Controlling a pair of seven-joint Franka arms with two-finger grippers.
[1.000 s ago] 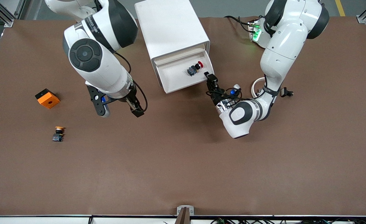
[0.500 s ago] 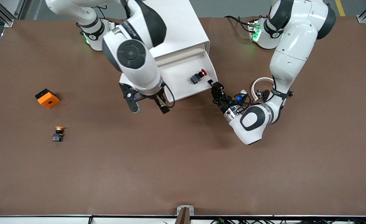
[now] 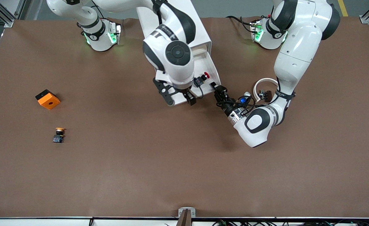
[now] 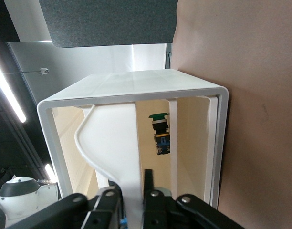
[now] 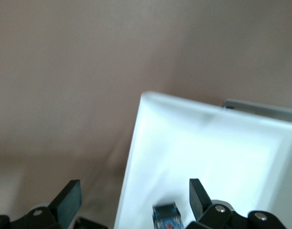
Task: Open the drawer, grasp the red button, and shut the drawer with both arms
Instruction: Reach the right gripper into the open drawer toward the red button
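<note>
Right arm swung across the table, so its gripper (image 3: 180,98) now hangs over the pulled-out drawer (image 3: 210,70).

Going along the front view: orange cube (image 3: 47,99) and yellow-capped button (image 3: 58,135) sit toward the right arm's end. Then the right arm, elbow bent high, fingers (image 5: 69,198) spread wide, nothing in them. Red button (image 3: 201,79) lies in the drawer just beside that gripper. Left gripper (image 3: 216,88) is clamped on the drawer front (image 4: 129,157), forearm low.

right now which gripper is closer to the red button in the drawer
Right. The right gripper hangs open over the drawer with the button just beside it; the left gripper is clamped on the drawer's front edge.
</note>
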